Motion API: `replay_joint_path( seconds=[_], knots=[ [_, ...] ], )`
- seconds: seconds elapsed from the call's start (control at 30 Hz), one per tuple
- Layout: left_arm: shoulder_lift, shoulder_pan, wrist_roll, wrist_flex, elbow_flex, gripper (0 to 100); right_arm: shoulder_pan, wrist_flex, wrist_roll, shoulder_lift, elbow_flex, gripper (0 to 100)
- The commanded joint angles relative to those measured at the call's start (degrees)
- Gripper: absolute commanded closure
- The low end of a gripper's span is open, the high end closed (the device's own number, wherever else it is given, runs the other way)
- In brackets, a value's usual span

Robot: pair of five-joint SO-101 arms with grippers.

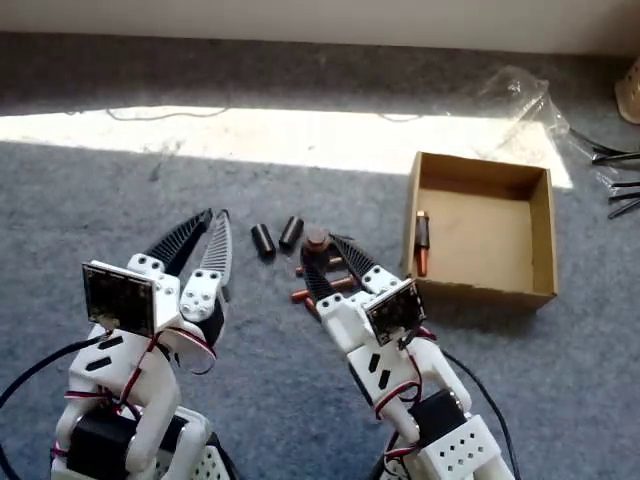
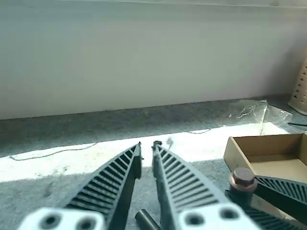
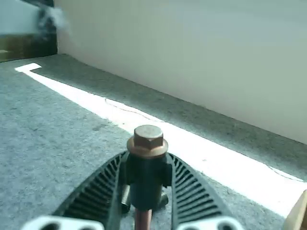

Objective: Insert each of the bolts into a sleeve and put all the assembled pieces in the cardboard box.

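Mid-surface, beside the cardboard box [image 1: 480, 165], the right gripper [image 1: 325, 255] clamps a sleeved bolt [image 3: 147, 141]. It likely goes into the box next. The left gripper [image 2: 147, 147] stands narrow and empty.

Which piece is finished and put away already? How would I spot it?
Find the cardboard box on the grey carpet. Inside, along the wall nearest the loose sleeves, lies one piece: a black sleeve with a copper bolt sticking out. It alone is in the box; the loose sleeves lie outside.

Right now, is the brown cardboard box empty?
Not empty. One copper-coloured bolt in a black sleeve lies inside the brown cardboard box, against one side wall.
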Motion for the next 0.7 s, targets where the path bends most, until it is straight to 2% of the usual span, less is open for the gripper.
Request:
replay_joint_path(
  seconds=[0.0,0.33,0.53,0.67],
  knots=[
    [0.84,-5.85,-0.44,0.09,-2.33,99,3.65,-0.04,0.44,-0.57,6.99,99.4],
    [0.75,-19.74,-0.44,0.18,2.86,99,10.86,1.27,0.44,-0.31,6.90,99.4],
    [-5.49,-21.05,-0.44,2.64,3.03,99,14.99,18.24,0.44,-0.57,-4.00,99.4],
    [-7.43,-21.05,-0.44,3.78,3.12,99,16.57,23.43,0.44,-0.31,-9.54,99.4]
  ],
)
